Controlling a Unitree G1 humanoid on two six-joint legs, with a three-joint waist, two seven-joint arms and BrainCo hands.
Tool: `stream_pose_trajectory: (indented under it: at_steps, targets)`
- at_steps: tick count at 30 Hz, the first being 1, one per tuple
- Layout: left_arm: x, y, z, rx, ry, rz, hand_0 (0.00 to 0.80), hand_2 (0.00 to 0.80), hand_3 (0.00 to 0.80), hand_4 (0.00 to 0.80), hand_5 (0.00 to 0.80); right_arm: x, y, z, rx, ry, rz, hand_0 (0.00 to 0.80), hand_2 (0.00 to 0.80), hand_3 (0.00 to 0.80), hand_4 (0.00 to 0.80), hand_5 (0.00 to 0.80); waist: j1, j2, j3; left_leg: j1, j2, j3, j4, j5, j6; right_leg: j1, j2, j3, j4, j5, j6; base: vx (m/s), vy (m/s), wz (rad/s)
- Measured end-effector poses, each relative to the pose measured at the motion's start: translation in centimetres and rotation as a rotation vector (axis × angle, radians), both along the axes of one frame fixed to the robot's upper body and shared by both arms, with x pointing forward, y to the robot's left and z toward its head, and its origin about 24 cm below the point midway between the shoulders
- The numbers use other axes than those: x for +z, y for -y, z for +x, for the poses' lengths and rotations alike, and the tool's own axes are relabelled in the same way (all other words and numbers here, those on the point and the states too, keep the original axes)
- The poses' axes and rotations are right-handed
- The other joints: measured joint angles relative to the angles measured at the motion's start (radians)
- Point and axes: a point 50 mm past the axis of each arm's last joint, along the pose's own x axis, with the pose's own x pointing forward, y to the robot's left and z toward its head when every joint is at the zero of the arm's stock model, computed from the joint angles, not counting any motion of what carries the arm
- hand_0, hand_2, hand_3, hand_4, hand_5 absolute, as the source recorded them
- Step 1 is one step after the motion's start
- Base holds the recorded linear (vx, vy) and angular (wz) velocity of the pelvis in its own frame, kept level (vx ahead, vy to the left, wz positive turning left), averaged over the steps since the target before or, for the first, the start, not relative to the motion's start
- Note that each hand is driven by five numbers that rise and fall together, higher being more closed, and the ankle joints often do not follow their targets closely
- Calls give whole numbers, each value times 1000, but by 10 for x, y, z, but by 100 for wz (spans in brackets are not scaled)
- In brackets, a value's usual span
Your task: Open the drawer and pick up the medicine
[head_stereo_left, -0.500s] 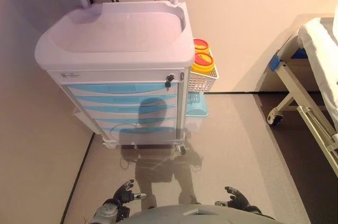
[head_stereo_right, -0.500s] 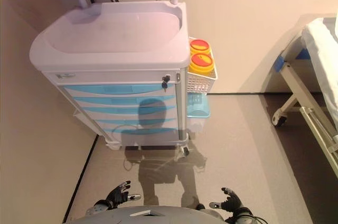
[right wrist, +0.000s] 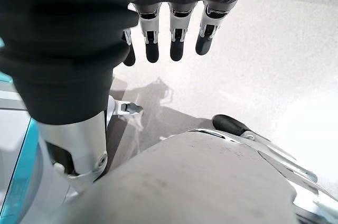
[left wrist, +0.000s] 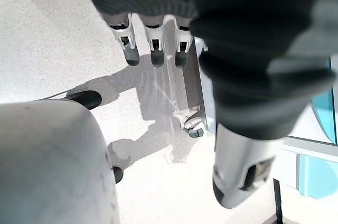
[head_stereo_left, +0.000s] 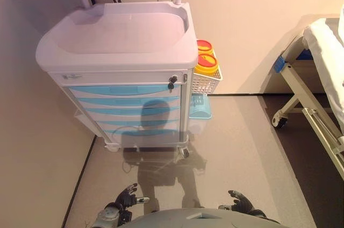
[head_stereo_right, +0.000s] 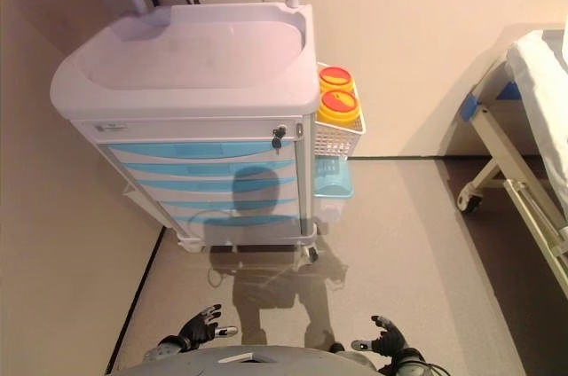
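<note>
A white medical cart (head_stereo_left: 115, 34) with several blue drawers (head_stereo_left: 126, 101), all shut, stands ahead against the left wall. A small key sits in the lock (head_stereo_left: 172, 82) at the top right of the drawer front. No medicine shows in any view. My left hand (head_stereo_left: 124, 198) hangs low near my body, open and empty, far from the cart. My right hand (head_stereo_left: 241, 201) hangs low on the other side, also open and empty. Both wrist views show straight fingers (left wrist: 153, 49) over bare floor.
A wire basket (head_stereo_left: 206, 81) with two yellow, red-lidded containers (head_stereo_left: 206, 62) hangs on the cart's right side, a blue bin (head_stereo_left: 200, 107) below it. A wheeled bed (head_stereo_left: 317, 83) stands at the right. A wall runs close on the left. Grey floor lies between me and the cart.
</note>
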Motion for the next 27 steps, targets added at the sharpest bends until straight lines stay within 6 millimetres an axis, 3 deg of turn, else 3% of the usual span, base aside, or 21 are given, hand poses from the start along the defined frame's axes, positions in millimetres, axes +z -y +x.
stream_pose_trajectory:
  at_steps: [7,11,14,18,23,27]
  targets:
    - [-1,-3,-4,67,-24,-19,0,0,0,0,0,1,2,2,1,9,-5,0,0,0,0,0,1,8,19,-24,0,1,1,0,2,-31,-1,4,12,0,0,-6,16,-1]
    - [3,-3,9,123,38,-34,0,0,0,0,0,5,6,13,1,41,-11,0,0,0,0,0,0,17,68,-73,0,4,5,13,3,-92,-3,7,38,1,-1,-62,48,-2]
    - [12,-4,35,176,148,-57,0,0,0,0,0,10,10,32,10,74,-27,0,0,0,0,0,2,18,126,-135,-3,4,43,17,4,-155,-9,10,75,5,-7,-176,39,1]
    - [41,-4,92,207,372,-83,0,0,0,0,0,24,16,71,12,166,-42,0,0,0,0,0,2,20,247,-268,-9,19,146,9,13,-286,-19,26,181,-7,-7,-150,25,4]
    - [88,-14,145,332,669,-167,0,0,0,0,0,38,21,98,-20,241,-42,0,0,0,0,0,0,-10,329,-390,-22,32,256,-18,21,-446,-37,66,349,-59,-5,-94,37,-12]
    - [140,-33,185,428,912,-262,0,0,0,0,0,46,23,113,-31,280,-50,0,0,0,0,0,-6,-54,405,-497,-17,46,359,-45,21,-557,-31,108,428,-65,-9,-33,-25,-11]
